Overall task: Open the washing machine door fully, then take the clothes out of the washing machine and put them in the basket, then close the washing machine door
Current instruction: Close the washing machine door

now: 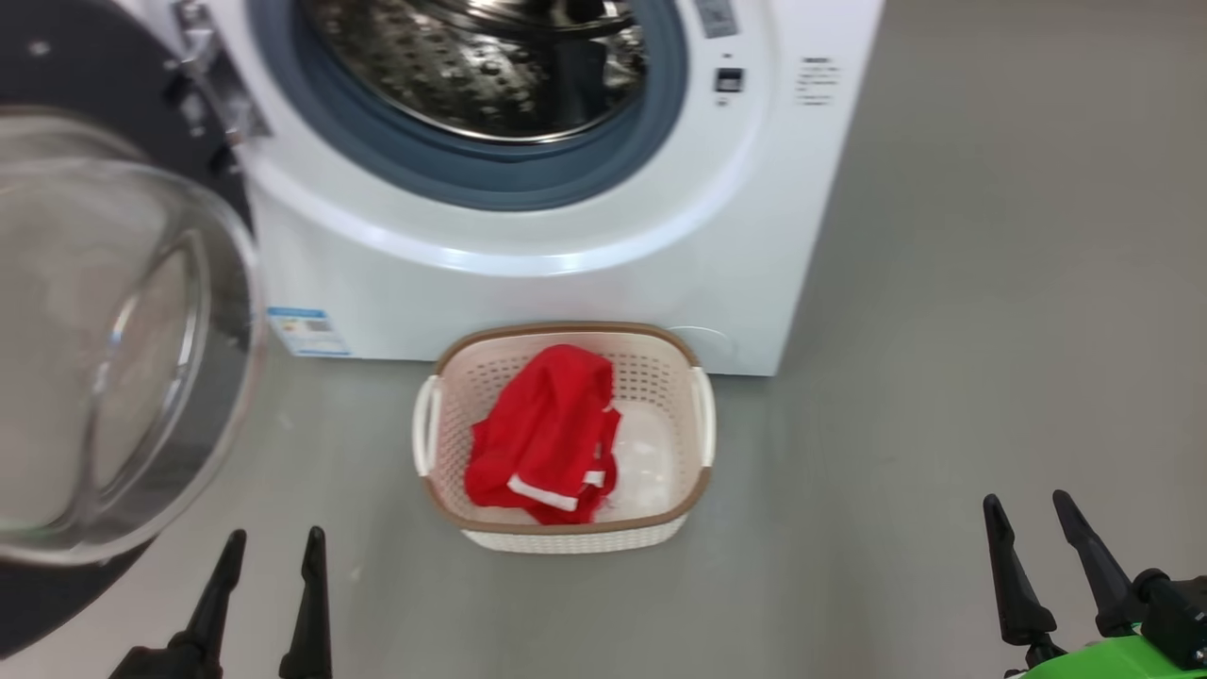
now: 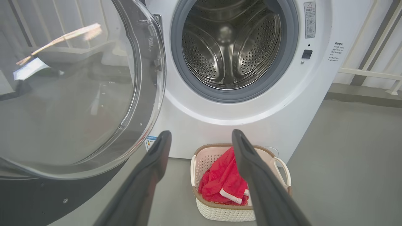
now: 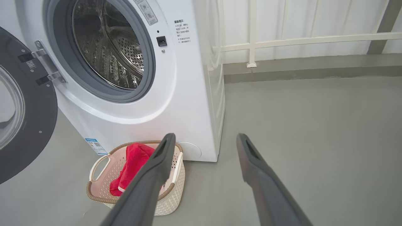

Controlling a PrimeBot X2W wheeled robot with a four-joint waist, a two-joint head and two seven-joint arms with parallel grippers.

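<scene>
The white washing machine (image 1: 528, 273) stands ahead with its steel drum (image 2: 230, 47) showing no clothes inside. Its door (image 1: 104, 349), black-rimmed with a glass bowl, is swung wide open to the left. On the floor in front sits the cream basket (image 1: 566, 538) holding red clothes (image 1: 542, 438) with white trim. My left gripper (image 1: 273, 542) is open and empty at the lower left, just under the door's edge. Over bare floor at the lower right, well clear of the basket, my right gripper (image 1: 1028, 505) is open and empty too.
Grey floor (image 1: 990, 283) spreads to the right of the machine. A white railing (image 3: 298, 40) and a low kerb run along the wall behind it. The open door (image 2: 72, 94) takes up the space at my left side.
</scene>
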